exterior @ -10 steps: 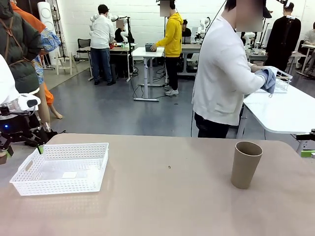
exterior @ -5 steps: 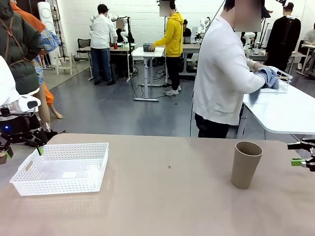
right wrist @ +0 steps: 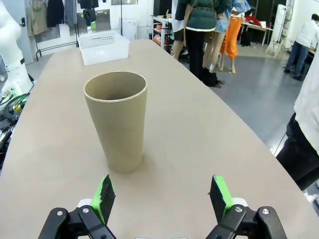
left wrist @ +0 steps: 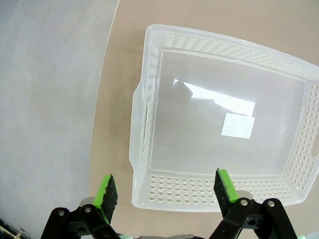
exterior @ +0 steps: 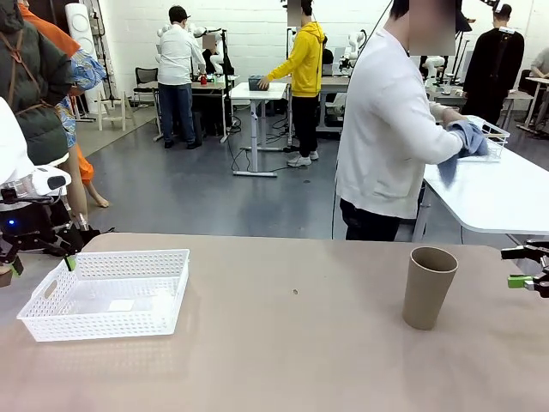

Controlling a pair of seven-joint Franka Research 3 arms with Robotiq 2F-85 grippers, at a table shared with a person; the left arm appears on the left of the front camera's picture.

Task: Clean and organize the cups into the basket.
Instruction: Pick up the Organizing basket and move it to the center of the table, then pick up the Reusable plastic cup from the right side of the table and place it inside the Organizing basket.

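A single tan cup (exterior: 429, 287) stands upright and empty on the right half of the brown table. In the right wrist view the cup (right wrist: 118, 119) is just ahead of my right gripper (right wrist: 162, 191) and a little left of its centre, apart from the open fingers. From the front, my right gripper (exterior: 521, 266) sits at the table's right edge, level with the cup. The white lattice basket (exterior: 111, 322) lies empty at the table's left. My left gripper (left wrist: 167, 186) hangs open above the basket (left wrist: 209, 189), over its near short wall, holding nothing.
A person in a white top stands beyond the table's far edge, turned away, holding a blue cloth (exterior: 467, 137) over a white side table (exterior: 497, 197) that carries a wire basket (exterior: 496, 137). Bare tabletop (exterior: 292, 343) stretches between basket and cup.
My right gripper has come in from the right edge toward the cup, then held still. The left gripper, basket and cup have not moved. The person's hands shifted slightly with the cloth.
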